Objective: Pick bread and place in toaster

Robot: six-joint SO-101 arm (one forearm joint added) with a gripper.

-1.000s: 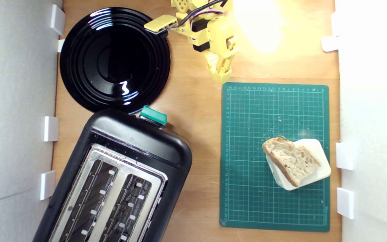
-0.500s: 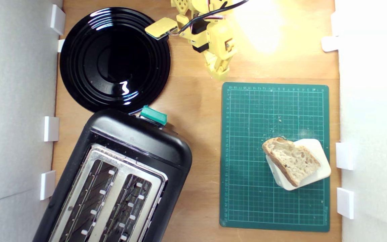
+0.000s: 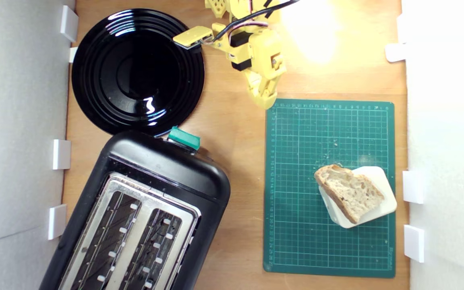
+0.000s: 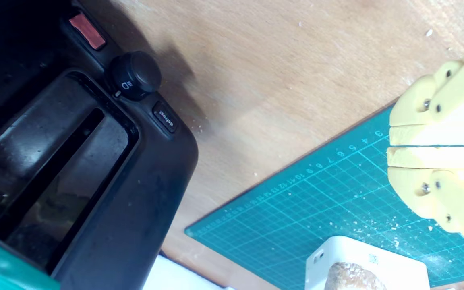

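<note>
On box (image 3: 381, 201): 1 bread (image 3: 349, 191) (hand (image 3: 265, 98) closed).

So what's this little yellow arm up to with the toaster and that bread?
The yellow arm's gripper hangs shut and empty at the corner of the green mat. The bread lies untouched on a white box on that mat, some way from the gripper. The toaster sits across the table with both slots empty, beside a black plate. Nothing has been picked up yet.
</note>
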